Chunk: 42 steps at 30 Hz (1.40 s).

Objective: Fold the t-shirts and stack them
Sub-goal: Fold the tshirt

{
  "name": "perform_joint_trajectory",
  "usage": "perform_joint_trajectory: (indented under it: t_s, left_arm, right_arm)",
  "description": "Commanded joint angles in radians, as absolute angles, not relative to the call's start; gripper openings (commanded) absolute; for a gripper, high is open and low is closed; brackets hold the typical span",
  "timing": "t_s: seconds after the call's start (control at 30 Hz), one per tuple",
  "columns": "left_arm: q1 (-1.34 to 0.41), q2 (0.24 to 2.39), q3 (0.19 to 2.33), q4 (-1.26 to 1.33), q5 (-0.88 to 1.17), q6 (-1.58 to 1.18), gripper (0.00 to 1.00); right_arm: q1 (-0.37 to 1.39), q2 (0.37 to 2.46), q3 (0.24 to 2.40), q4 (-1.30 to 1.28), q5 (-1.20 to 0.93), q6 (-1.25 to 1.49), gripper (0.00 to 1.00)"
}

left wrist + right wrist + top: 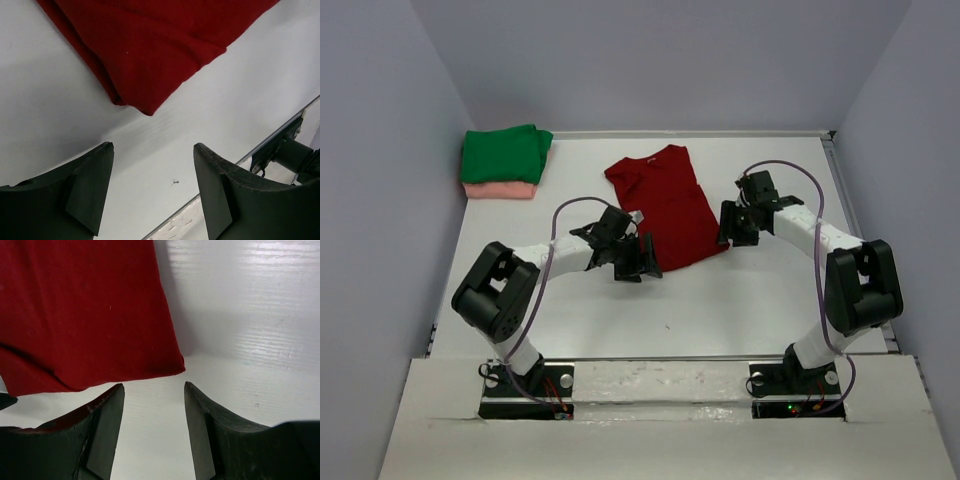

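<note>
Red cotton t-shirt (668, 205), folded lengthwise into a long narrow panel, lies slantwise at the centre of the white worktop (750, 310), collar toward the top of the frame, hem toward the bottom; the left hand (638, 258) sits at the hem's lower-left corner and the right hand (735, 225) at its lower-right corner, one on each side, which I judge is so both can take the hem together and carry it up toward the collar for the crosswise fold; in each wrist view the black fingers stand apart with bare worktop between them and a red corner just beyond the tips, nothing gripped; the left wrist view shows a doubled edge, so a grasp there would need to catch every layer; a folded green t-shirt (505, 155) rests on a folded pink t-shirt (500, 190) in the upper left of the frame, well apart, probably the stack the red one is to join.
</note>
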State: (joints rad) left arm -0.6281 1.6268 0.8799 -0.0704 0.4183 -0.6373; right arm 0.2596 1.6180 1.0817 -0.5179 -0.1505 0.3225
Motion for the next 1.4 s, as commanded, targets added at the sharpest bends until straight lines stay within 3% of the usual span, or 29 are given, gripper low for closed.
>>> perform_joint_trajectory:
  t_s: [0.0,0.43,0.97,1.37]
  left_arm:
    - [-0.632,1.689,0.934,-0.048,0.454,-0.634,0.74]
    - [-0.604,1.784,1.025,-0.086,0.442,-0.603,0.71]
    - [-0.548,1.735,1.011,-0.135,0.411,-0.577,0.66]
    - [-0.548,1.749,0.989,-0.095,0.453,-0.592,0.53]
  right_arm:
    - [0.239,1.624,1.086,-0.465,-0.170,0.328,0.57]
    - [0.219,1.608,1.097,-0.469,-0.190,0.310,0.57]
    - [0.210,1.637,1.086,-0.469,-0.160,0.321,0.57]
    - [0.210,1.652,1.100,-0.477,-0.140,0.321,0.57]
